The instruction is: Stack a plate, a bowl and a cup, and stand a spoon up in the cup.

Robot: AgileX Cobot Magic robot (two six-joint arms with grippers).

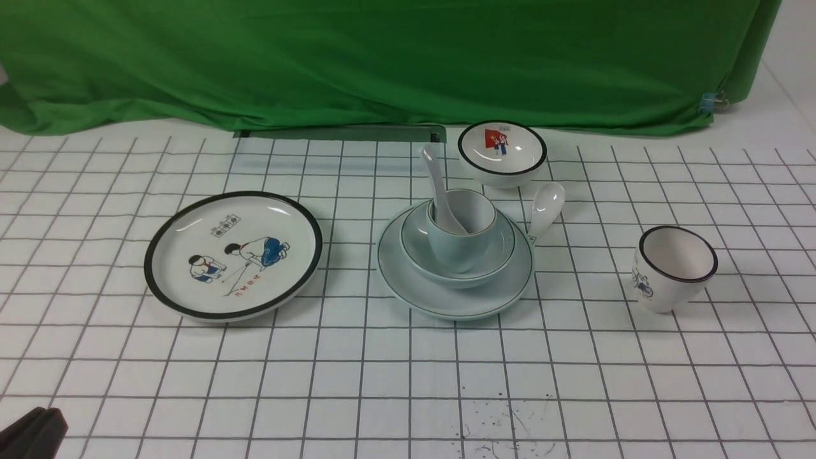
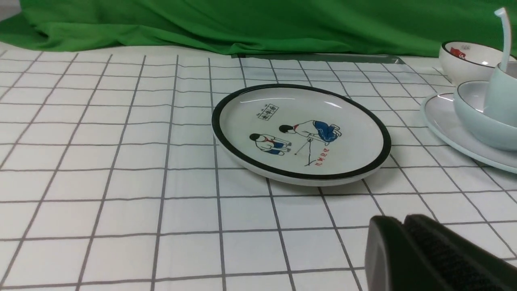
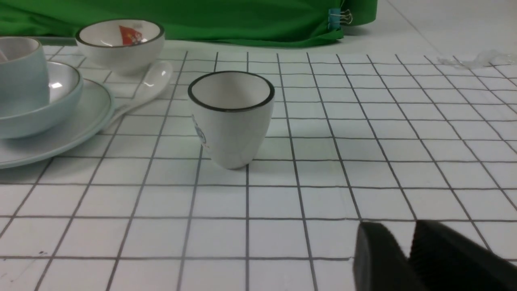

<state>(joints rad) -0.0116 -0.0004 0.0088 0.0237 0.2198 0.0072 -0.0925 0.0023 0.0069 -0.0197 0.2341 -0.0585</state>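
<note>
stack stands assembled near table centre in the front view. plate [image 1: 408, 290] flat on the gridded cloth [image 1: 382, 382], bowl [image 1: 497, 255] seated inside it, cup [image 1: 456, 252] upright in the bowl, spoon [image 1: 440, 191] standing in the cup, scoop down, handle leaning toward 11 o'clock.

distractors: cartoon plate [image 1: 233, 255] at 9 o'clock of the stack, well apart; red-picture bowl [image 1: 502, 153] at 1 o'clock, near; printed spoon [image 1: 545, 207] just beside the plate rim at 2 o'clock; black-rimmed cup [image 1: 674, 268] at 3 o'clock, apart.

left gripper [image 2: 402, 226]: jaws clenched together, nothing between them, raised above the table at the near left corner of the front view. right gripper [image 3: 406, 238]: fingers slightly parted, a narrow gap showing, holding nothing; not in the front view.

handling judgement: all glazed ceramic, so rigid, slick, chip-prone. spoon light and top-heavy; best taken mid-handle. cup by pinching its wall at the rim. stack is likely heavy; the plate rim offers the only low grip.
</note>
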